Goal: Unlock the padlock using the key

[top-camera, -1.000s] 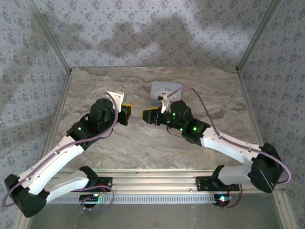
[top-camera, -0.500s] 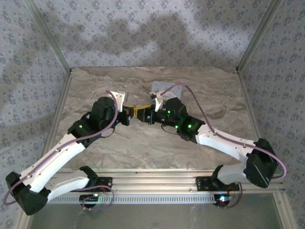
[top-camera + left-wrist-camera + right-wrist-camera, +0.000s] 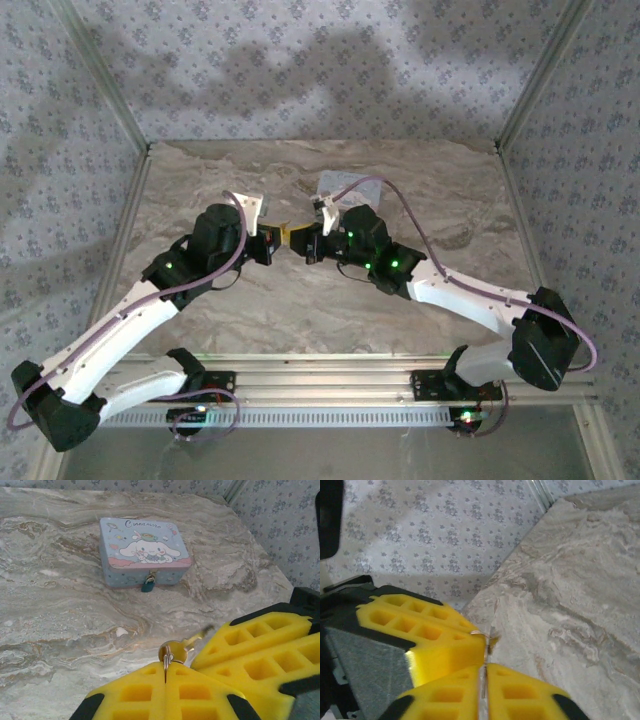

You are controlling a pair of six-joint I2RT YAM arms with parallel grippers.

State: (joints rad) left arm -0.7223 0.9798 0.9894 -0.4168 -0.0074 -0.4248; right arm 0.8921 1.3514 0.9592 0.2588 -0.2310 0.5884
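Key handover step, I judge; left jaws pinch small brass key; right jaws still closing at blade, hold unclear; next: align blade with tiny bluish padlock.

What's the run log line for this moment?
left gripper shut on key | right gripper closing beside key, grip unclear | padlock on Cinnamoroll tin

Shiny brass key, dull metal padlock, glossy printed tin, matt yellow foam pads, smooth marble-look table.
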